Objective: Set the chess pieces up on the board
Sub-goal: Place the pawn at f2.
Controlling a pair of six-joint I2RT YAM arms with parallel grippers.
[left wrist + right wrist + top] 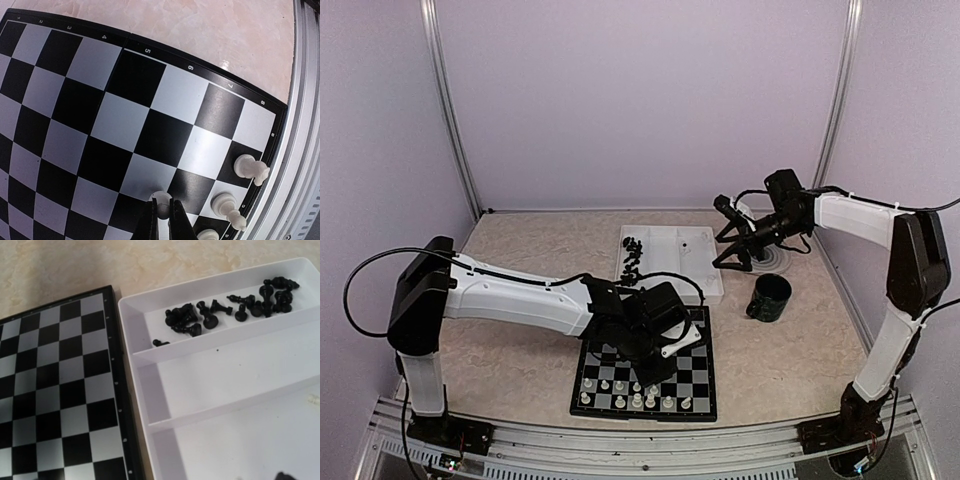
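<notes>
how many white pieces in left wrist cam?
4. One white piece gripped in the left end effector over the board; three standing along its edge at frame right, the lowest cropped. More may be outside this view.

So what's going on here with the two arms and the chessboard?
The left fingers are shut on a white piece, low over the board near the other white pieces at its front edge. The right fingers hang open by the white tray, where the black pieces lie in one compartment.
</notes>
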